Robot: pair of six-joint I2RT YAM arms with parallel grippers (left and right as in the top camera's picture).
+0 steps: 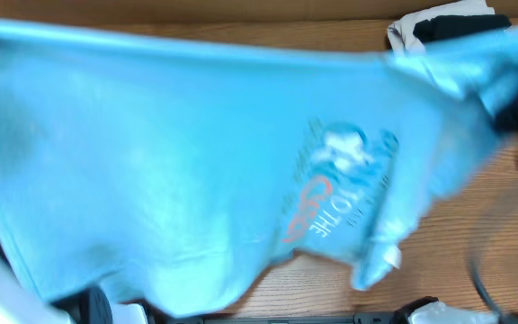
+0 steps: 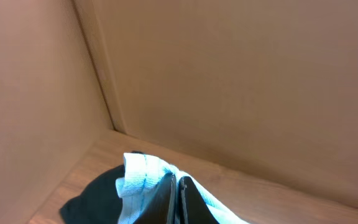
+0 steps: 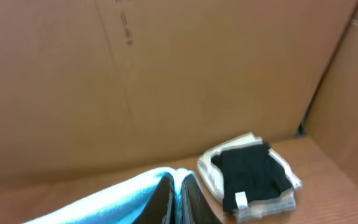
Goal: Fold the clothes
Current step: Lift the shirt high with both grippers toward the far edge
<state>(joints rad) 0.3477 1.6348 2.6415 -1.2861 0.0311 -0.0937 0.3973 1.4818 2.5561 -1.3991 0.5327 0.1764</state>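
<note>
From overhead: looking down on the light blue T-shirt (image 1: 151, 171), stretched wide above the wooden table (image 1: 484, 243) and blurred. Best to keep both held corners level and the top hem taut, then lower evenly so as to land flat before making any crease. Can make out "THE" in white within the chest print (image 1: 331, 193); red-orange letters beside it too smeared to read. Folded stack (image 1: 425, 27) parked at the far right corner, out of the way.

From the left wrist: left gripper (image 2: 178, 202) pinched fully together on a bunched edge of the T-shirt (image 2: 143, 177). Dark cloth (image 2: 89, 199) just beside the blue; cannot tell what. No writing here, only bare cardboard wall (image 2: 229, 74).

From the right wrist: right gripper (image 3: 178, 199) likewise clamped tight on the T-shirt (image 3: 104, 202). Beyond, the same folded stack (image 3: 250, 177), black piece on top with a small white tag (image 3: 241, 200), unreadable. Faint marks (image 3: 124, 22) on the cardboard, illegible.
</note>
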